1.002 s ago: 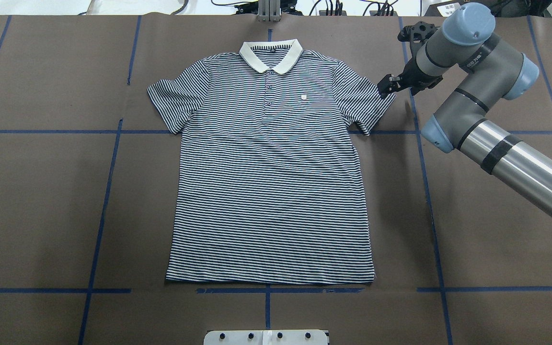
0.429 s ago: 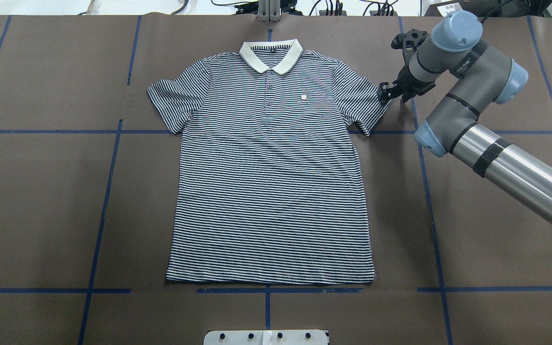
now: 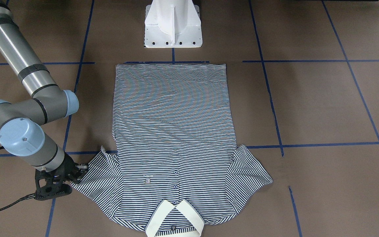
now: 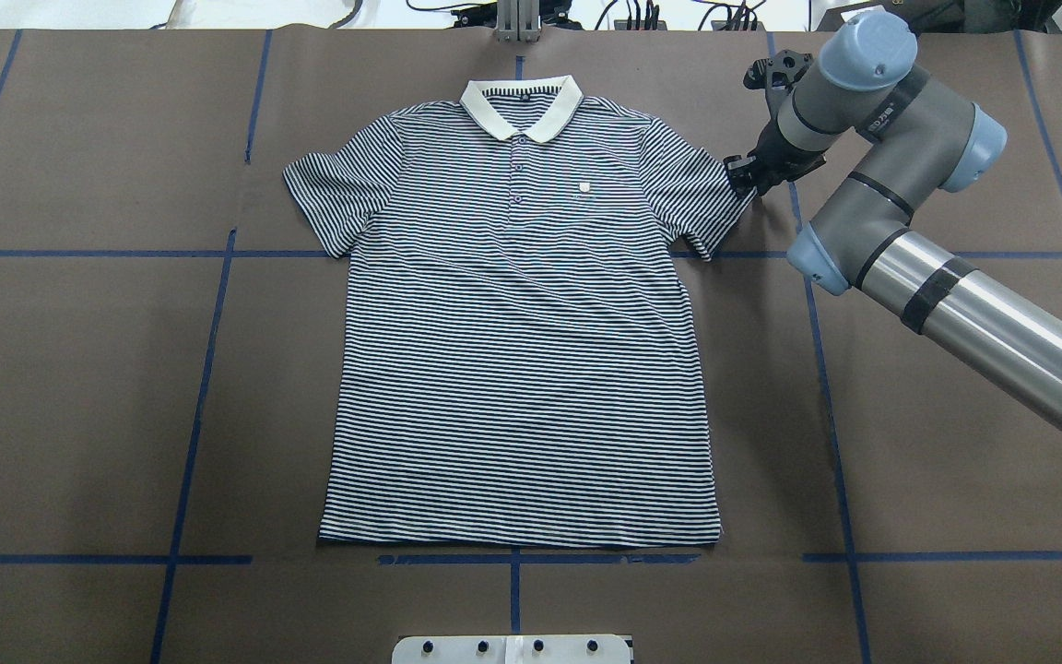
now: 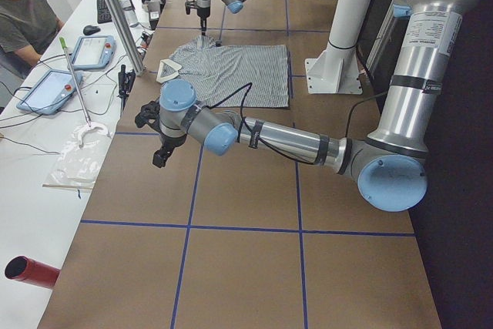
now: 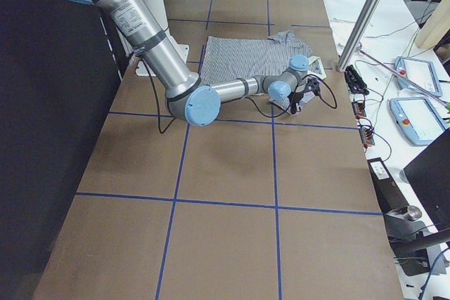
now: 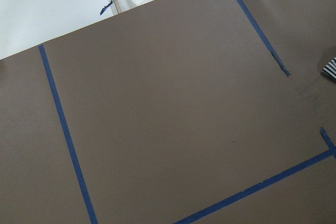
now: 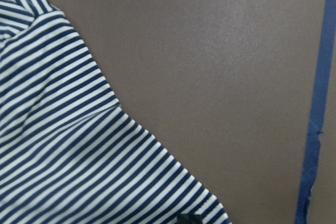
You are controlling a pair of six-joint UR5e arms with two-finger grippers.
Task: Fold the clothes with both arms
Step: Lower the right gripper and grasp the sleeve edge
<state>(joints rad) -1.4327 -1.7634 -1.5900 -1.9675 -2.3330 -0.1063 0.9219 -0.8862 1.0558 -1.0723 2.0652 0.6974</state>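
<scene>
The left hand [image 5: 159, 156] hangs over the worktop [image 4: 79, 369], well off the polo shirt [image 4: 522, 350] on the robot's left. With only a side view of it, I cannot tell its opening. The shirt lies flat, front up, collar [image 4: 520, 106] away from the robot. The right hand [image 4: 741, 175] is at the outer edge of the shirt's right-side sleeve [image 4: 692, 189], touching it; its opening I cannot tell either.

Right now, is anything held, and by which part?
Cannot be told: the right gripper is at a sleeve corner of the flat polo shirt; the left gripper hangs apart.
</scene>
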